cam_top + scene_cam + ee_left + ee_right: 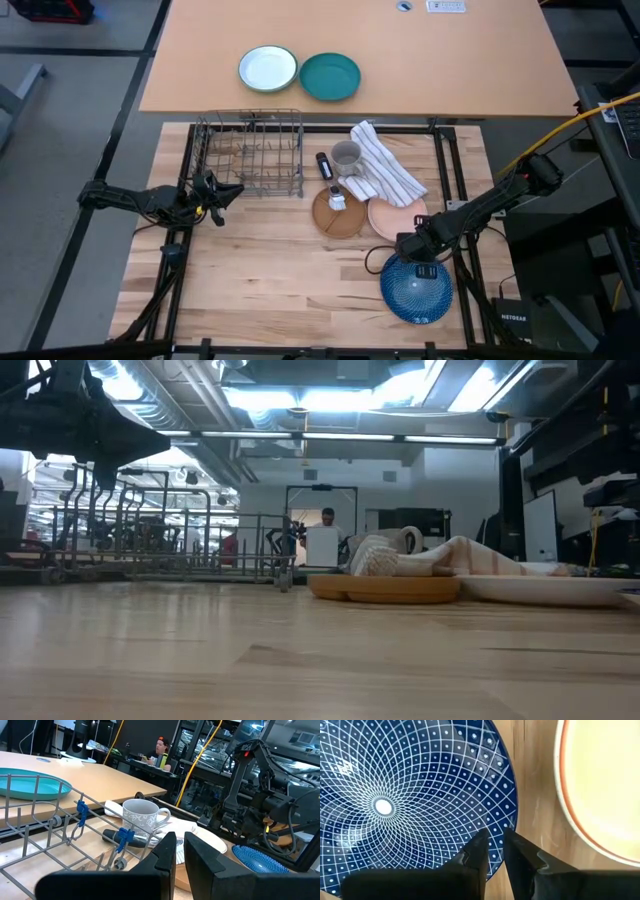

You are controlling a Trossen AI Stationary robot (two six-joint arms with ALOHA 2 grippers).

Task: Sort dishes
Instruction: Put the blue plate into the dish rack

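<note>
The dark blue dotted plate (415, 290) lies flat near the table's near right corner and fills the right wrist view (410, 800). My right gripper (420, 258) hangs over its far rim, fingers pointing down and slightly open. The salmon-pink plate (396, 216) lies just beyond it, under the end of a striped cloth (385, 172). The brown wooden plate (338, 213) sits left of the pink one with a small white object on it. My left gripper (215, 190) is shut (179, 851) and waits at the dish rack's near left corner. My right gripper's fingertips (482, 837) stand over the blue plate's rim (512, 822), coming from above. I cannot tell whether they touch it. The plate lies flat on the table.
A wire dish rack (250, 152) stands at the far left. A grey patterned mug (346, 155) and a dark utensil (324, 165) lie between rack and cloth. On the far desk sit a white green-rimmed plate (268, 68) and a teal plate (330, 77). Bare wood lies at the table's near centre.
</note>
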